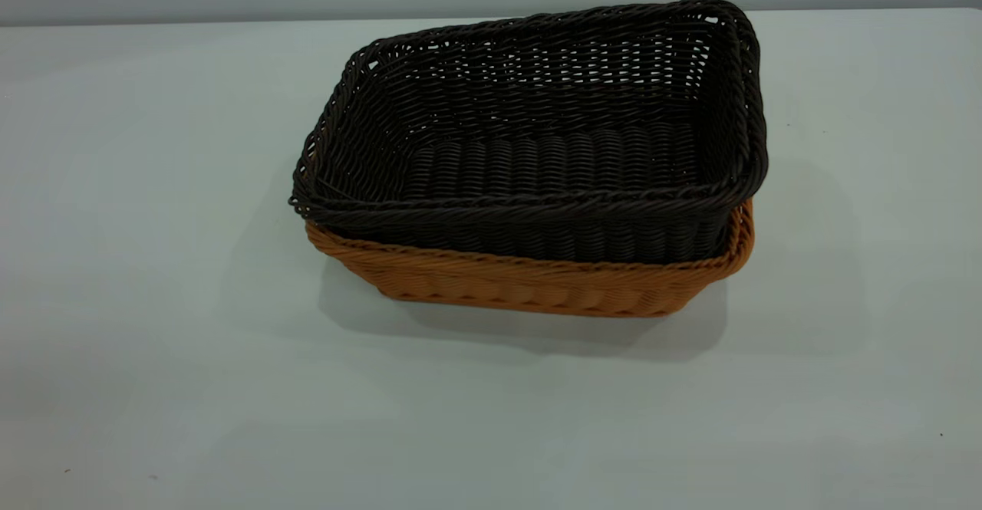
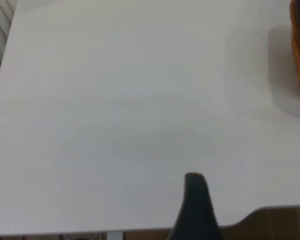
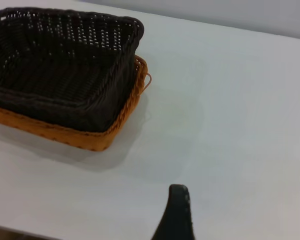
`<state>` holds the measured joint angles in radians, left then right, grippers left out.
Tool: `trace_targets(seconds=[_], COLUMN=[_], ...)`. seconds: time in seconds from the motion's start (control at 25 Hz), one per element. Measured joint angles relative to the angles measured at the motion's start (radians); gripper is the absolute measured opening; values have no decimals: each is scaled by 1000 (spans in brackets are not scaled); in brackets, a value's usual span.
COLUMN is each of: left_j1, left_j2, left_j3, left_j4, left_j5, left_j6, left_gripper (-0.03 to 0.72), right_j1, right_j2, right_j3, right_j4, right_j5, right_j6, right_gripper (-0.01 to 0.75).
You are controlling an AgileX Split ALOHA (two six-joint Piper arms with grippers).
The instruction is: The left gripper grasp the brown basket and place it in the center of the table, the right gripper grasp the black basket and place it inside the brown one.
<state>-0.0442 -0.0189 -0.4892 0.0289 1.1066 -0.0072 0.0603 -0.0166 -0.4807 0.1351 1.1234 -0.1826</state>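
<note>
A: What is the biggest thing here?

B: The table [image 1: 138, 280], a wide pale grey-white surface. Everything else is placed from the brown basket [image 1: 537, 287], which stands near the table's middle.

A: And the containers?

B: Two baskets, one of each colour. The black basket [image 1: 537, 149] sits nested inside the brown basket, not fully sunk: its braided rim rides above the orange-tan rim, and it tilts a little, its right end higher than its left. Only the front wall and part of the right end of the brown basket show below it in the exterior view. Nothing lies inside the black basket; its woven floor is bare.

A: Any smaller details?

B: In the right wrist view a small loop handle [image 3: 148, 80] sticks out from the brown basket's short end, just beside the black basket's corner.

A: Where are the grippers?

B: Neither appears in the exterior view. The left gripper [image 2: 196, 207] hangs over bare table well apart from the brown basket, whose edge shows at the side of its own view. The right gripper [image 3: 176, 212] is likewise over bare table, apart from the brown basket's handled end. Each shows only one dark finger tip, so I cannot tell how wide either pincer stands. Neither touches a basket.
</note>
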Motion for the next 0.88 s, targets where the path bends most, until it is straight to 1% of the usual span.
trace_targets(seconds=[0.28, 0.36, 0.88], left_j1=[0, 0, 0], left_j2=[0, 0, 0], left_j3=[0, 0, 0], left_j4=[0, 0, 0], left_j5=[0, 0, 0], left_j6=[0, 0, 0], left_gripper=[498, 498, 498], right_j1=[0, 0, 0], right_j2=[0, 0, 0], right_j3=[7, 7, 7], right_j4=[-141, -165, -173], right_j5=[-3, -3, -4], right_j6=[183, 205, 217], right_gripper=[572, 572, 572])
